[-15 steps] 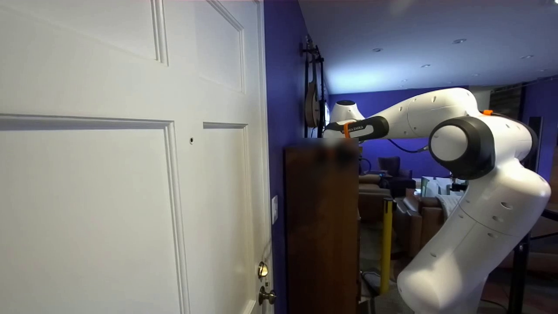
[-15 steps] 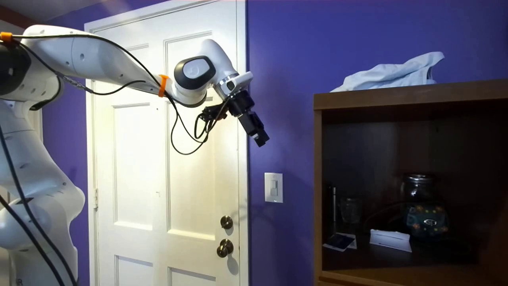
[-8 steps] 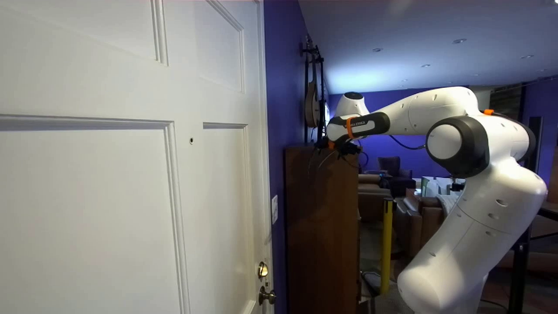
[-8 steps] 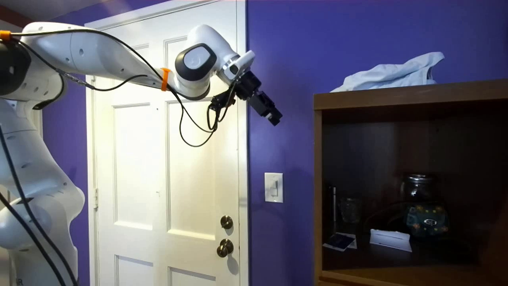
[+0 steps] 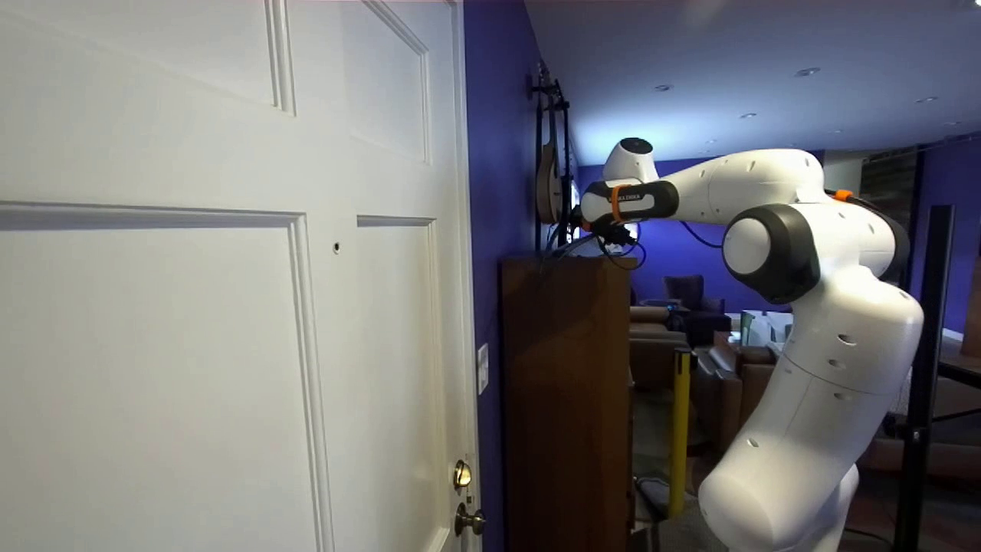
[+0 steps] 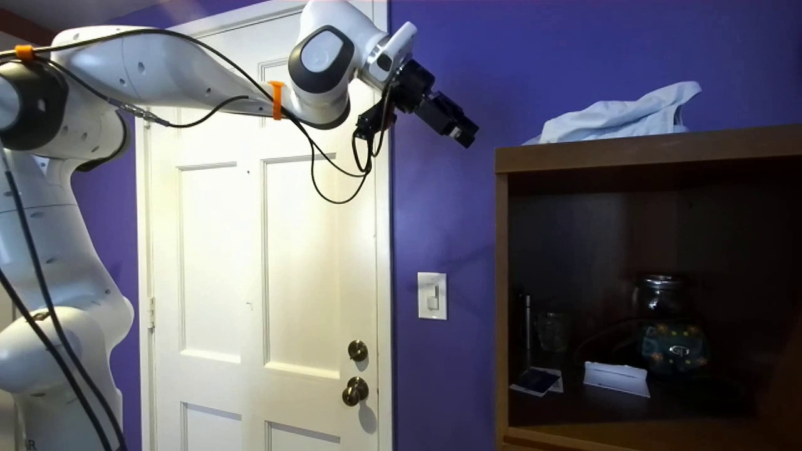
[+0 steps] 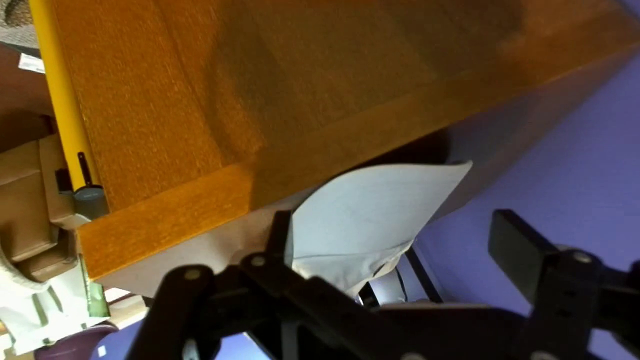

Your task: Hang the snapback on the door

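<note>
The snapback (image 6: 617, 119), pale grey-white cloth, lies on top of the brown cabinet in an exterior view. In the wrist view its brim and part of its crown (image 7: 370, 210) show between the fingers, further off, with its lower part hidden by the left finger's linkage. My gripper (image 6: 465, 133) is in the air left of the snapback and cabinet, apart from both, tilted down to the right. In the wrist view my gripper (image 7: 395, 240) is open, with nothing between its fingers. The white panelled door (image 6: 301, 269) stands behind the arm; it also shows in an exterior view (image 5: 383, 330).
The brown cabinet (image 6: 645, 149) has an open shelf holding a jar (image 6: 663, 297) and a white card (image 6: 616, 379). Its side fills much of the wrist view (image 7: 325, 135). A light switch (image 6: 432, 295) and guitars (image 5: 549, 184) are on the purple wall. A yellow post (image 5: 678, 433) stands beside the cabinet.
My gripper has risen and moved right toward the cabinet top, from near its level to about the snapback's height. The snapback and the door have not moved.
</note>
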